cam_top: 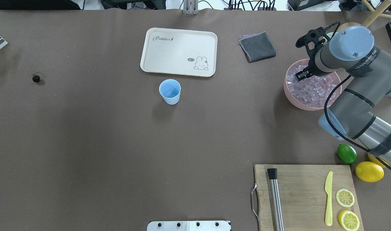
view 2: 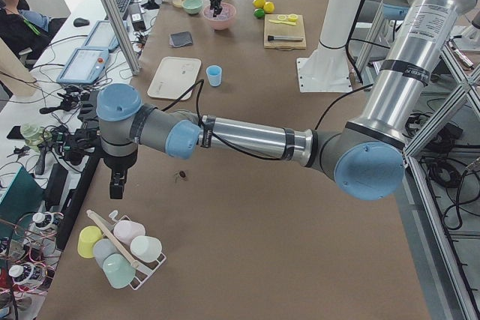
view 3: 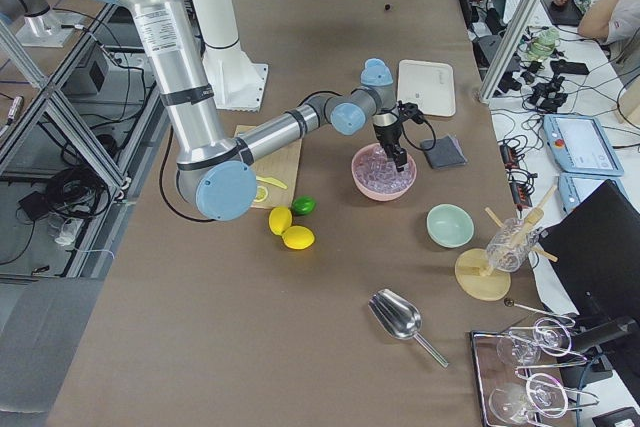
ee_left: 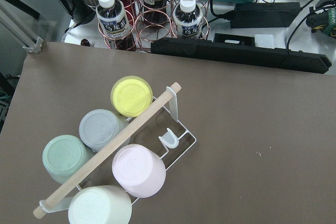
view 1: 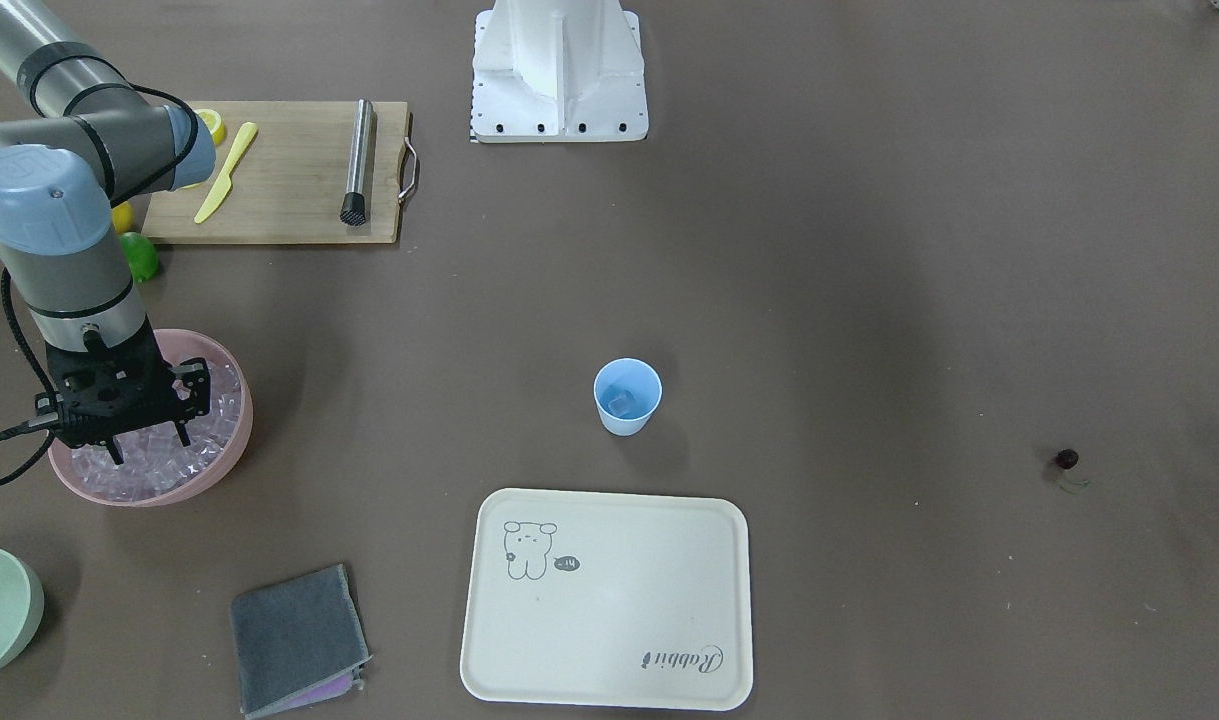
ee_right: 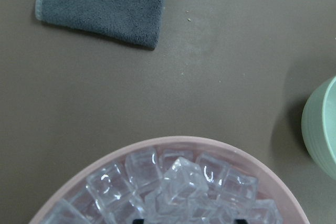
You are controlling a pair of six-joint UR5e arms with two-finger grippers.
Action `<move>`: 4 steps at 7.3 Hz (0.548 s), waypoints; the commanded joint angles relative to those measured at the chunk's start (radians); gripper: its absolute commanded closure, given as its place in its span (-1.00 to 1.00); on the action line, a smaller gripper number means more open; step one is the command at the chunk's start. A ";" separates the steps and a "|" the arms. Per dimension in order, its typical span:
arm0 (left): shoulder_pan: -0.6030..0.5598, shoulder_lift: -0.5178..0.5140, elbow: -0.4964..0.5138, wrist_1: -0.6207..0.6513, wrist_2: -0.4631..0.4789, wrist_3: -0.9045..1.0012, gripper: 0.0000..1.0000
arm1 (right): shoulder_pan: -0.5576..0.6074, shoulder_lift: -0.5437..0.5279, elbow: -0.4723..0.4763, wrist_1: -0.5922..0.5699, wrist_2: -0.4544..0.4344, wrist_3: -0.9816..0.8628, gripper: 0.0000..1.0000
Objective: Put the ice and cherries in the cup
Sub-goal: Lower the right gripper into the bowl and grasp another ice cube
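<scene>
The right arm's jaws stood wide, directly over the ice (ee_right: pixel 178 179) in the pink bowl (view 1: pixel 239 432); the cup (view 1: pixel 627 398) sat well apart, mid-table (view 1: pixel 869 280). Whether the left arm's jaws were spread could not be told.

Bright, even, diffuse light from above in all views. Soft short shadow beside cup (view 1: pixel 627 397). Faint light-dark patches across surface (cam_top: pixel 118 144). Small glints on ice (ee_right: pixel 178 182), mild sheen on tray (view 1: pixel 619 610). Focus sharp throughout. Side views: wide-angle lean of uprights at edges.
</scene>
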 commanded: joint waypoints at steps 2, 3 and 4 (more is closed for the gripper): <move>0.000 0.000 0.000 0.000 0.000 0.000 -0.96 | -0.001 0.007 -0.020 0.001 0.007 -0.012 -0.29; 0.000 0.000 0.000 0.000 0.000 0.002 -0.96 | -0.002 0.008 -0.026 0.001 0.009 -0.013 -0.26; 0.002 0.003 0.001 -0.017 0.000 0.000 -0.96 | -0.002 0.011 -0.030 0.001 0.010 -0.013 -0.17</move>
